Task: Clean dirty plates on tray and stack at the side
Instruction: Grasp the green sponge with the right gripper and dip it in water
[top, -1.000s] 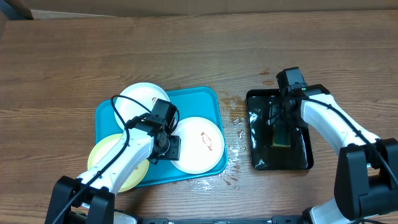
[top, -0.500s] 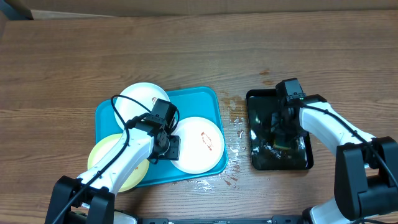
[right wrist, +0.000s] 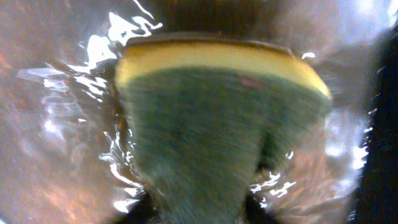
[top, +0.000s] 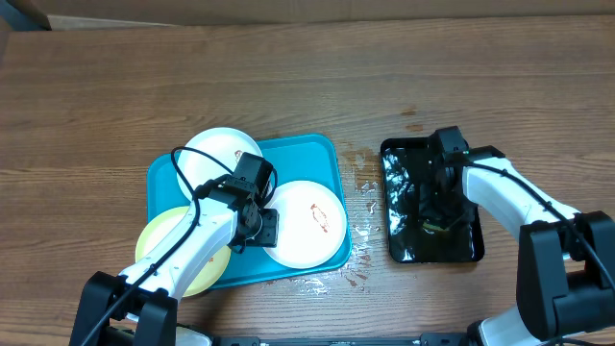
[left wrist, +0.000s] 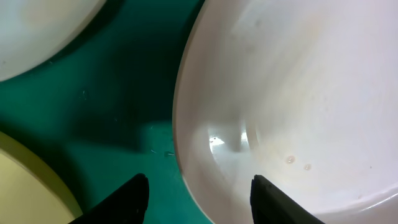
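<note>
On the cyan tray [top: 309,157] lie three plates: a white one [top: 219,154] at the back left, a pale yellow one [top: 165,245] at the front left, and a white one with a brown smear [top: 309,223] on the right. My left gripper [top: 261,227] is open, its fingers straddling the smeared plate's left rim [left wrist: 186,124]; the rim sits between them untouched. My right gripper [top: 434,213] is down in the black tray [top: 399,245], shut on a green-and-yellow sponge [right wrist: 217,118] that narrows where the fingers pinch it.
The black tray is wet and glossy. Water drops and small brown smears [top: 363,226] lie on the wooden table between the two trays. The yellow plate overhangs the cyan tray's left rim.
My right gripper has dropped onto the sponge in the black tray and closed, squeezing it. The left arm and the plates have not moved.
</note>
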